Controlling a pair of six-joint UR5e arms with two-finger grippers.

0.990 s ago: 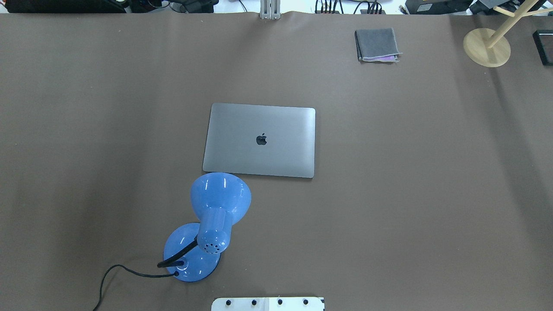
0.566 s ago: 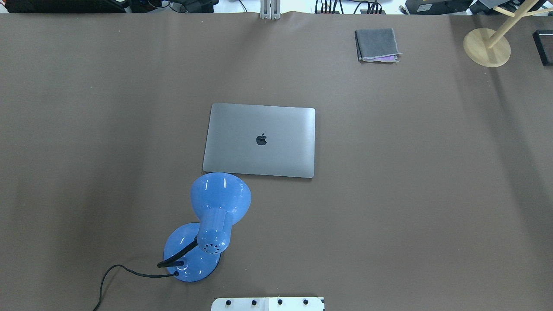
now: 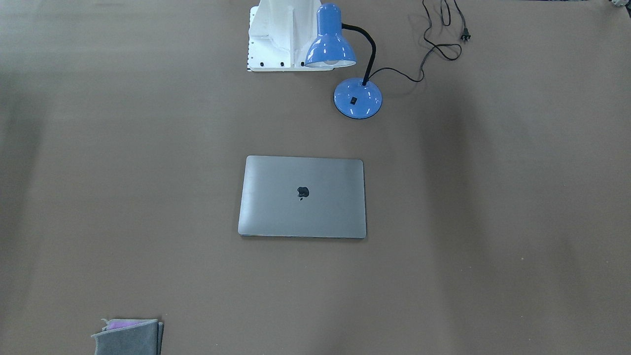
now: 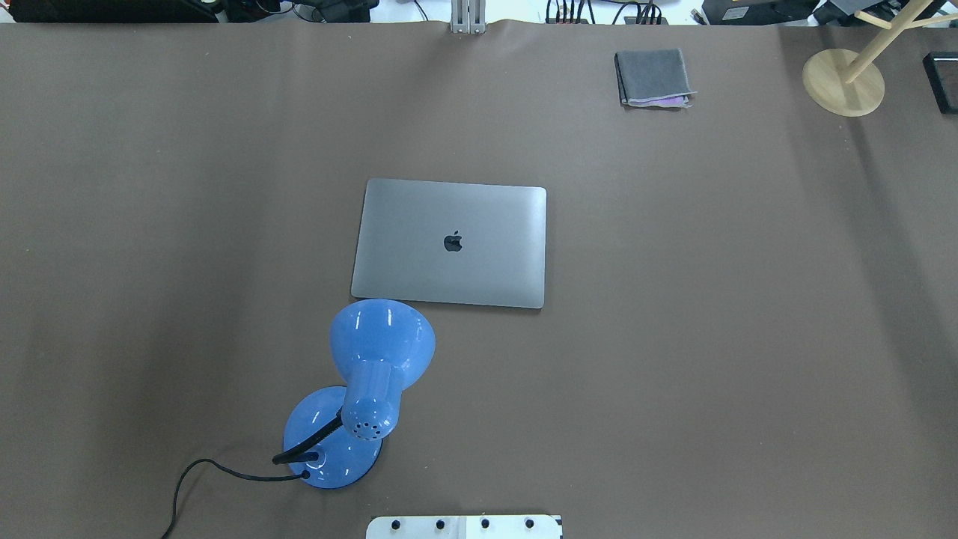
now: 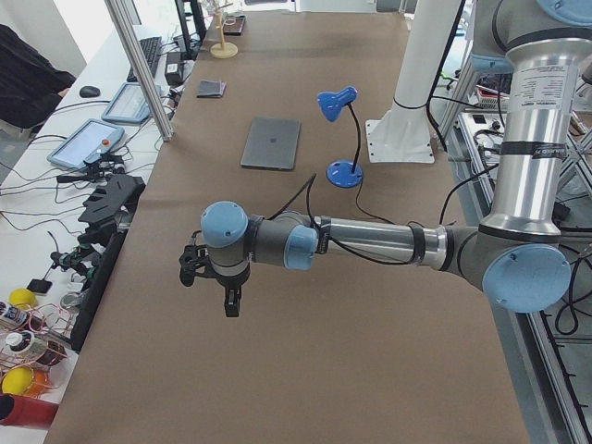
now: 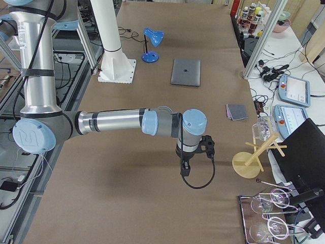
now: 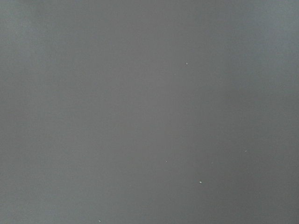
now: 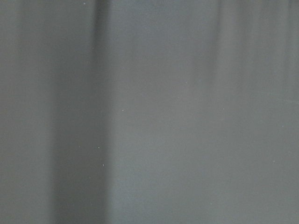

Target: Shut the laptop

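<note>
Left hand point(image 5: 229, 305) and right hand point(image 6: 184, 170) hover far from closed laptop point(image 4: 479, 262).

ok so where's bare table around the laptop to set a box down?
Widest bare patches: robot's left of the laptop out to the table edge, and its right, short of the wooden stand. Also the strip between laptop and folded cloth. Crowded: laptop's near-left corner, where the blue lamp and its cord sit.

Brown table point(image 4: 711, 314): shut laptop point(image 4: 464, 262), blue lamp point(image 4: 368, 382), folded cloth point(image 4: 653, 77).
</note>
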